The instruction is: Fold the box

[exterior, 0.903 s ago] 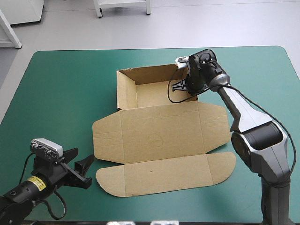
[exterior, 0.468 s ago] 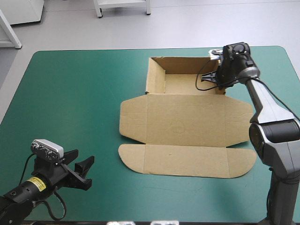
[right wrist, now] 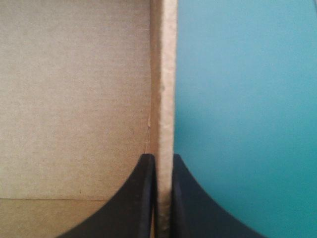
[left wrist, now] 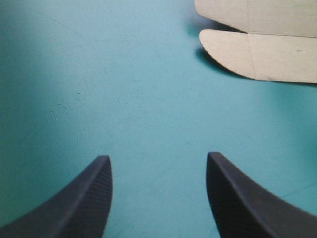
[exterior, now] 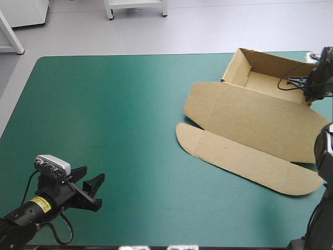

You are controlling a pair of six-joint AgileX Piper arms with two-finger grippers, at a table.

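While the right hand (exterior: 311,83) pinches the box (exterior: 263,83) by a wall, the left hand (exterior: 89,176) stands open

Over at the far right corner of the table (exterior: 104,104), the right hand has its two black fingers (right wrist: 143,198) all but closed on a raised side wall (right wrist: 163,74) of the brown box. One finger is inside the tray and the other outside, over the teal-green cover (right wrist: 247,99). The board's cut edge runs straight out from between the fingertips. From that grip the box reaches back toward the middle of the table. The tray part, walls up, sits nearest the hand, close to the far edge. The flat lid (exterior: 260,120) spreads from it toward the near side, lying askew, with its long rounded flap (exterior: 244,161) flat on the cover.

Near the front left corner sits the left hand, well apart from the box. Its fingers (left wrist: 84,198) stand wide apart with nothing between them, only bare cover beneath. Ahead of it and off to one side lie the flap's rounded end and a corner of the lid.
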